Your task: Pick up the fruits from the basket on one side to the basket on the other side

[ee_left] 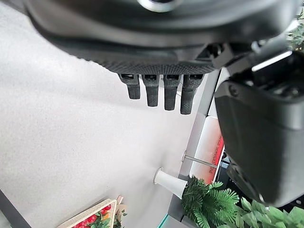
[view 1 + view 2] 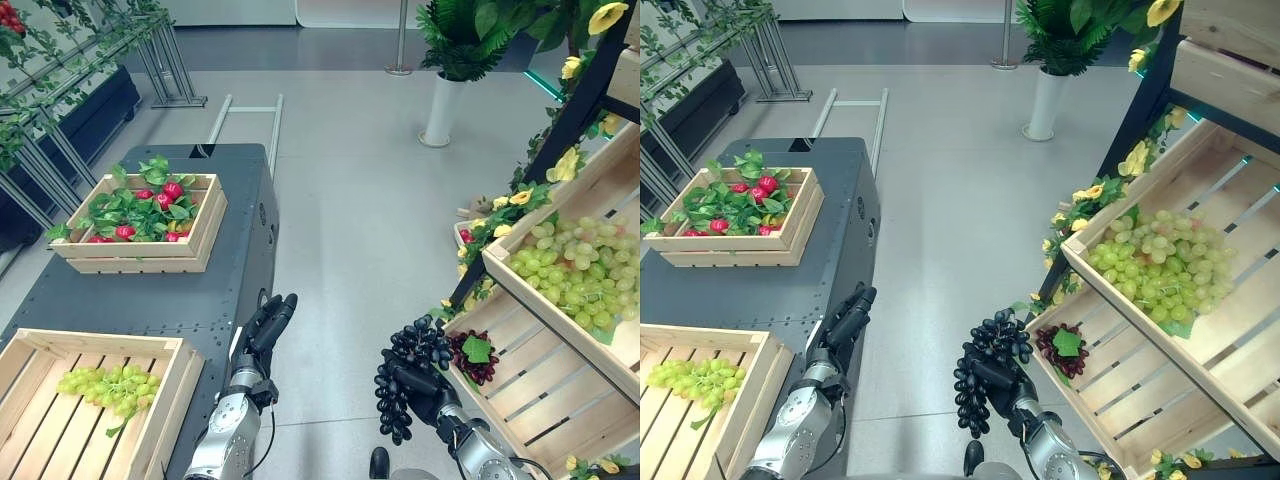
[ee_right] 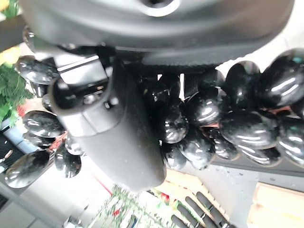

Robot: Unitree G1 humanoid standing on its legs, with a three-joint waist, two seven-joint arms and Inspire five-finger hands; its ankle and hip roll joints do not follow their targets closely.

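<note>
Two sets of wooden crates frame the scene: a slanted crate rack (image 2: 560, 370) on the robot's right, and two flat crates on a dark table (image 2: 215, 300) on its left. The upper rack crate (image 2: 590, 200) holds green grapes, the lower one a small dark red bunch (image 2: 472, 357). The far table crate (image 2: 140, 225) holds red fruit among leaves; the near table crate (image 2: 95, 400) holds one bunch of green grapes (image 2: 105, 385).

The right hand (image 2: 418, 392) is curled round a bunch of black grapes (image 2: 405, 375), held in the air between rack and table, over the floor. The left hand (image 2: 268, 325) hangs beside the table edge, fingers straight and holding nothing.

The bunch looks light and loose: the berries hang and would swing, and their glossy skins seem slippery. A hold near the top, round the thick part, seems safer than pinching single berries.

The right wrist view shows the thumb pressed across the shiny berries, which the eye views cannot resolve. The eye views alone show where both crates lie relative to the bunch.
</note>
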